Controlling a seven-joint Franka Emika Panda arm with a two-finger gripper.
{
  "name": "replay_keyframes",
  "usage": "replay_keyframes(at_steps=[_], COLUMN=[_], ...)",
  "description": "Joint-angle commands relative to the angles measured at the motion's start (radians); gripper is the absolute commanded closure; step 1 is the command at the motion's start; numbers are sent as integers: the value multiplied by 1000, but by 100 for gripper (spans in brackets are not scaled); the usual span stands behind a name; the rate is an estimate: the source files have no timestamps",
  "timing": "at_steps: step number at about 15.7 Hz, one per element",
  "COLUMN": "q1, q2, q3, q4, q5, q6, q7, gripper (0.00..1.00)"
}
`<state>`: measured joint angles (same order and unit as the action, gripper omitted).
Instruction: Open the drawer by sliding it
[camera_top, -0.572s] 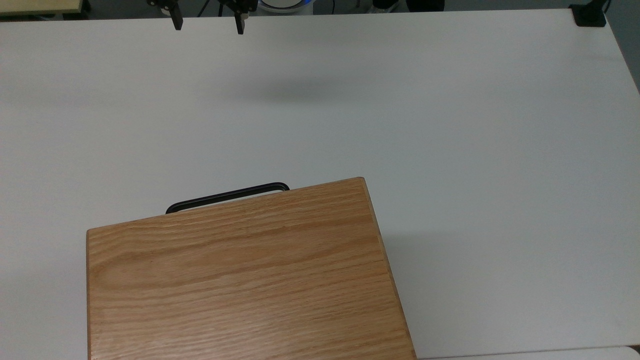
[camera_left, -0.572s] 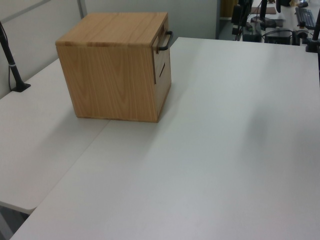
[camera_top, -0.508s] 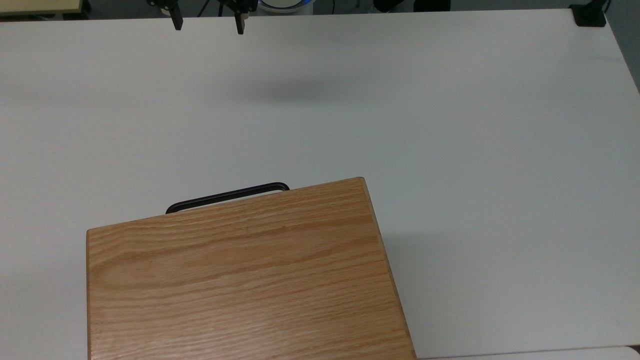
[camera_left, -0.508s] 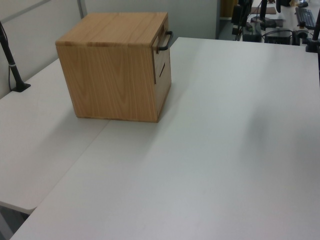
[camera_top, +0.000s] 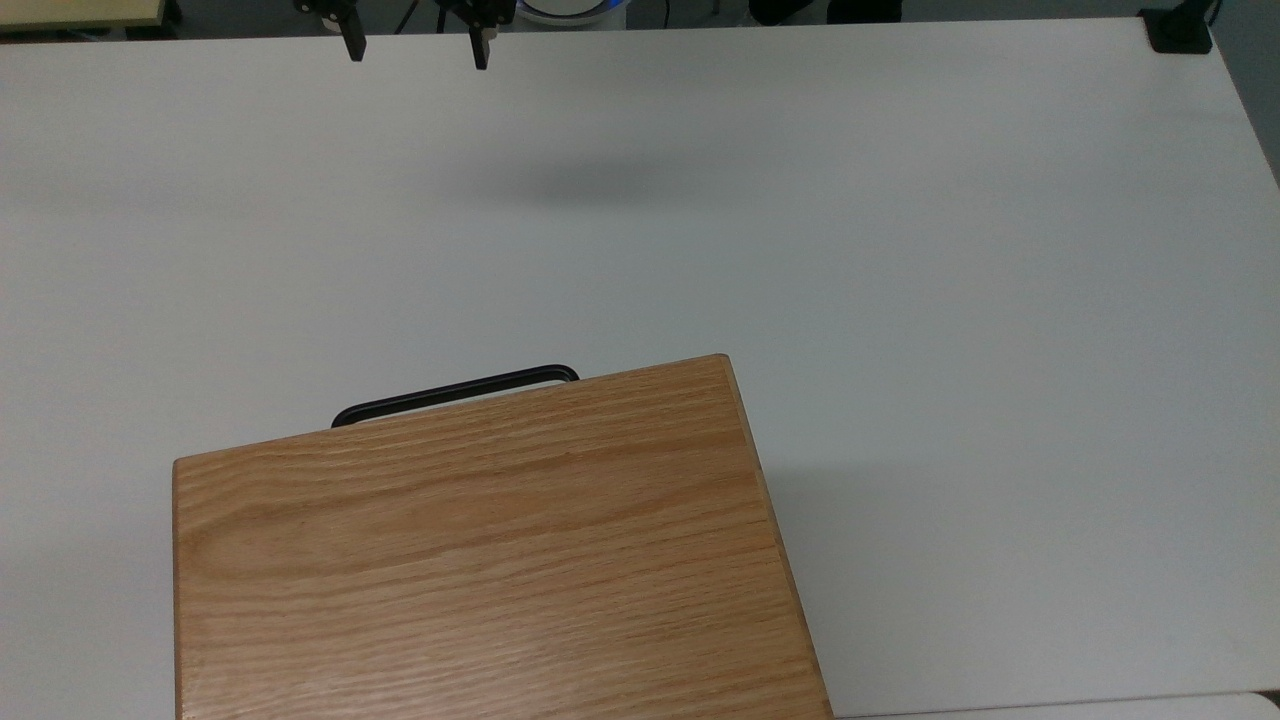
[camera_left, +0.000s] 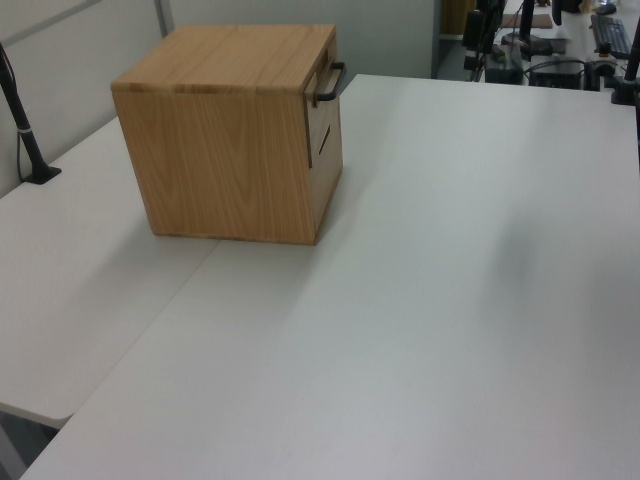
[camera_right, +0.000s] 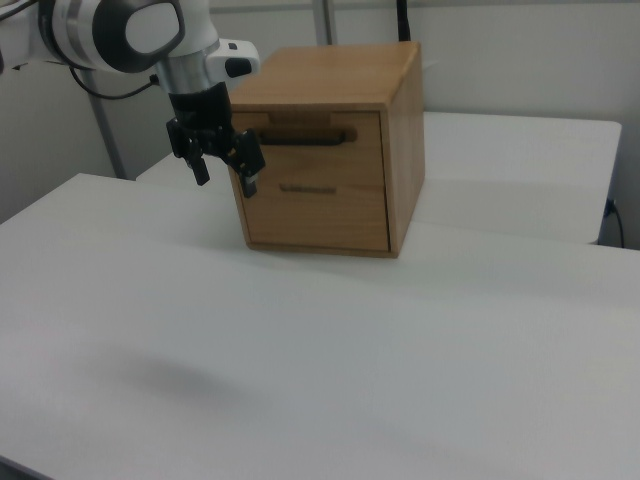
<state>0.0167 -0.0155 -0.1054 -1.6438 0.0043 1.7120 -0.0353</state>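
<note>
top view: gripper (camera_top: 414, 55) up at far table (camera_top: 900, 250) edge, fingers spread wide, gripping nothing, well apart from drawer handle (camera_top: 455, 392) | left view: drawer (camera_left: 325, 115) flush in oak cabinet (camera_left: 230, 135), top slot | right view: gripper (camera_right: 226, 172) spread, hanging before the drawer (camera_right: 312, 140), not touching

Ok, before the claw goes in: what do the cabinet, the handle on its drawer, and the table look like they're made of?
Cabinet: looks like oak or oak veneer, with long visible grain and a light satin sheen.
Drawer: the same pale wood, flush with the front.
Handle: a thin black bar, likely painted metal, though that can't be confirmed.
Table: smooth matte white, probably laminate.
</note>
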Motion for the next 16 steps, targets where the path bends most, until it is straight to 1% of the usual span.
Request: replay_keyframes(at_steps=[1,7,9,11,13,16], q1=[2,0,3,5,6,8], q2=[-15,-5,3,11,37,123], q3=[-5,-5,-5,-5,-5,-5], q4=[-30,-30,-30,-28,-22,51], q5=[22,22,23,26,25,22], q6=[32,44,107,165,250,326], q7=[-22,-23,36,235,406,680], gripper=[0,0,0,0,0,0])
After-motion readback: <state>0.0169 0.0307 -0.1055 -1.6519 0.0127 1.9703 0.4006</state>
